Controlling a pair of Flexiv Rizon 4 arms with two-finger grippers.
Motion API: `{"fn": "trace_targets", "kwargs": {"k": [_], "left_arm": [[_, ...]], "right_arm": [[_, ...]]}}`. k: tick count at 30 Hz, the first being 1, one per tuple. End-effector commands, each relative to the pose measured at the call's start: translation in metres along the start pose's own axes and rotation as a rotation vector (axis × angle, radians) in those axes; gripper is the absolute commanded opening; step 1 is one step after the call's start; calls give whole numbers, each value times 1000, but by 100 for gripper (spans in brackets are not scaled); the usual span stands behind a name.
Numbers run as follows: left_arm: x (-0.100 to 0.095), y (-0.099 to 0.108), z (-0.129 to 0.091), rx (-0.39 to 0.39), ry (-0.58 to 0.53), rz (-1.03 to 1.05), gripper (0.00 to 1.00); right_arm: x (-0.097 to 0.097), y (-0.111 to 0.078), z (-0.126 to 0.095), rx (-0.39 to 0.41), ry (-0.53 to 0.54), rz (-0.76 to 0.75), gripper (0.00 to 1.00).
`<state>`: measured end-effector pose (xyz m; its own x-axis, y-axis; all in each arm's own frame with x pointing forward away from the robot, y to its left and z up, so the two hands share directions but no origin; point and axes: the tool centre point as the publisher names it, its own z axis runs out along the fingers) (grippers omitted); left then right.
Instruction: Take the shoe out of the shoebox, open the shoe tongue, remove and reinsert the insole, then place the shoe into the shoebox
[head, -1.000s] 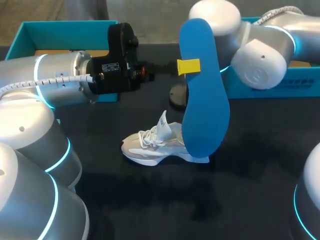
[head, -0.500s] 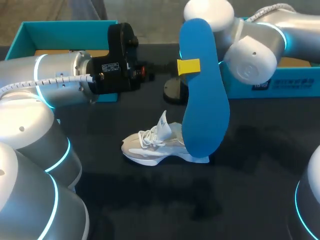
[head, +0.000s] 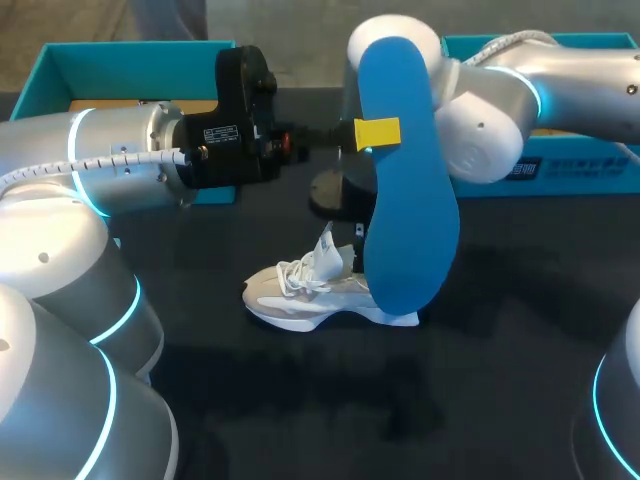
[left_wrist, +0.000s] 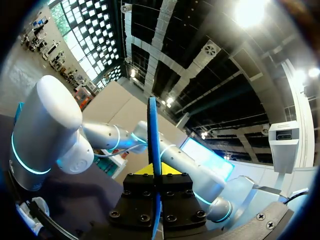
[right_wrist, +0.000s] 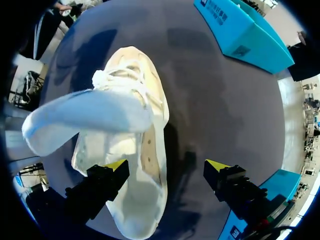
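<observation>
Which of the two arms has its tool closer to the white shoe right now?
Right. The right tool, open, hangs over the shoe; the left tool holds the blue insole upright, farther off.

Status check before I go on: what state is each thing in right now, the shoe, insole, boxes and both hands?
shoe: on the table, out of the box, tongue pulled up, insole out.
insole: upright above the table, pinched near its upper end.
left hand: shut on the insole.
right hand: open, above the shoe.
left teal box: open-topped.
right teal box: open-topped.
</observation>
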<state>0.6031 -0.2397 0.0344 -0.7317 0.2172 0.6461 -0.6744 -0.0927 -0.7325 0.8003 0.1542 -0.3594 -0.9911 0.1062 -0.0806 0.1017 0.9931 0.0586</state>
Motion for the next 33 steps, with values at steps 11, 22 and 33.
{"fn": "trace_targets", "kwargs": {"k": [11,22,33], "left_arm": [[0,0,3,3,0,1,0],[0,0,3,3,0,1,0],[0,0,3,3,0,1,0]], "right_arm": [[4,3,18,24,22,31,14],[10,1,25,30,65,29,0],[13,-1,6,75,127,107,0]]}}
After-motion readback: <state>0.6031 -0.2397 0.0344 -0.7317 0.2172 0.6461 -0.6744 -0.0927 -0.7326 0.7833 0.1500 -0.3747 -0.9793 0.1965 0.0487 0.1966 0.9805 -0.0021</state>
